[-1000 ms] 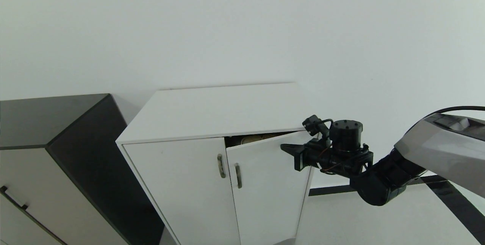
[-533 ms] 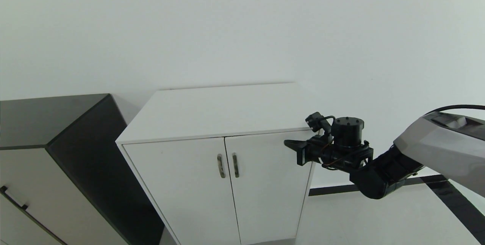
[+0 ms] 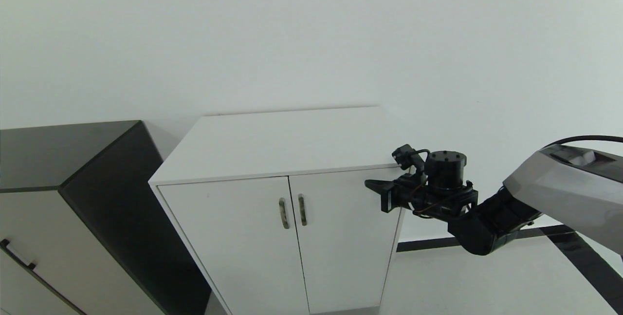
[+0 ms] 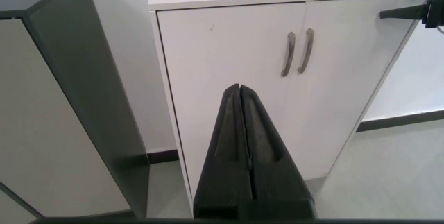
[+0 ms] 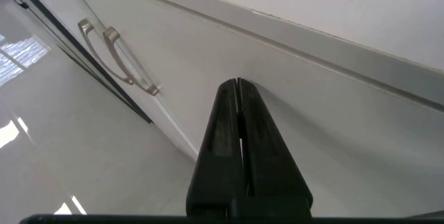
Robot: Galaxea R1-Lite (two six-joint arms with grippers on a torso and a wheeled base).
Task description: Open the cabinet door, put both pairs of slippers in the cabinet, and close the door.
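The white two-door cabinet point(image 3: 272, 198) stands in the middle of the head view with both doors flush shut. Two metal handles point(image 3: 291, 211) meet at the centre seam. My right gripper point(image 3: 371, 185) is shut, its tip against the upper right part of the right door point(image 3: 345, 237). In the right wrist view the shut right gripper point(image 5: 238, 82) meets the door face point(image 5: 291, 113), with the handles point(image 5: 114, 61) farther off. My left gripper point(image 4: 240, 87) is shut and held low, some way in front of the left door point(image 4: 222, 92). The cabinet's inside is hidden.
A dark grey cabinet point(image 3: 73, 198) with a black handle point(image 3: 17, 255) stands close on the left. A white wall rises behind. Pale floor point(image 3: 486, 281) with a black skirting strip point(image 3: 428, 244) lies to the right.
One second ago the right door stood ajar, showing a dark gap at its top. It has swung shut and the right gripper has followed it toward the cabinet. Since half a second ago, almost nothing moved.
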